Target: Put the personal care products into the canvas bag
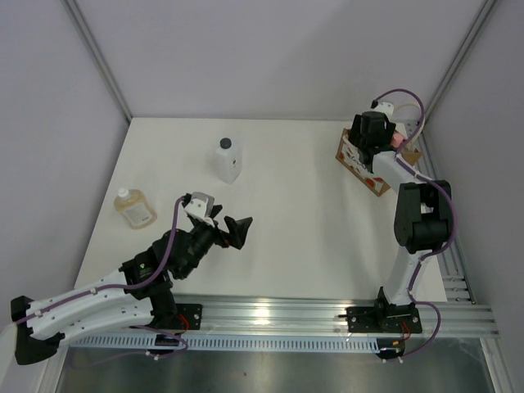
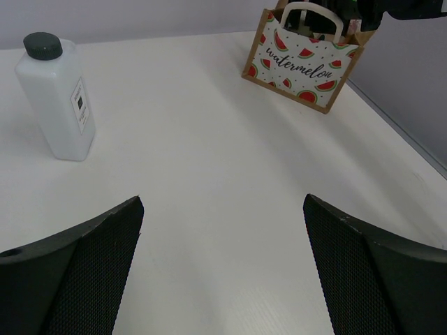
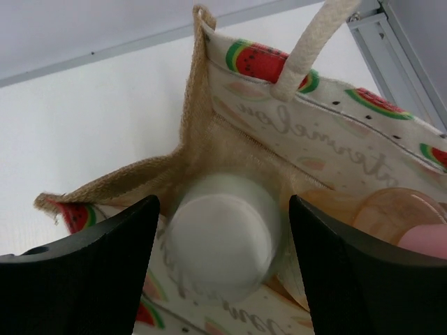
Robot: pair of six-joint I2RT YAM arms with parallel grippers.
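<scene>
The canvas bag point(image 1: 363, 163) stands at the table's far right, with watermelon prints and rope handles; it also shows in the left wrist view point(image 2: 302, 64). My right gripper point(image 1: 373, 131) hangs over its mouth, open point(image 3: 223, 200). Below the spread jaws a blurred beige cylinder with a cream cap point(image 3: 220, 244) sits inside the bag point(image 3: 199, 132), touching neither finger. The orange bottle with a pink cap point(image 3: 404, 218) lies in the bag beside it. The white bottle with a black cap point(image 1: 228, 160) point(image 2: 57, 101) stands at centre-left. The amber flask point(image 1: 135, 208) stands at the left. My left gripper point(image 1: 234, 228) point(image 2: 223, 202) is open and empty.
A metal rail point(image 1: 327, 315) runs along the table's near edge under both arm bases. Grey walls close in the table on the left, back and right; the bag stands close to the right wall point(image 1: 483, 123).
</scene>
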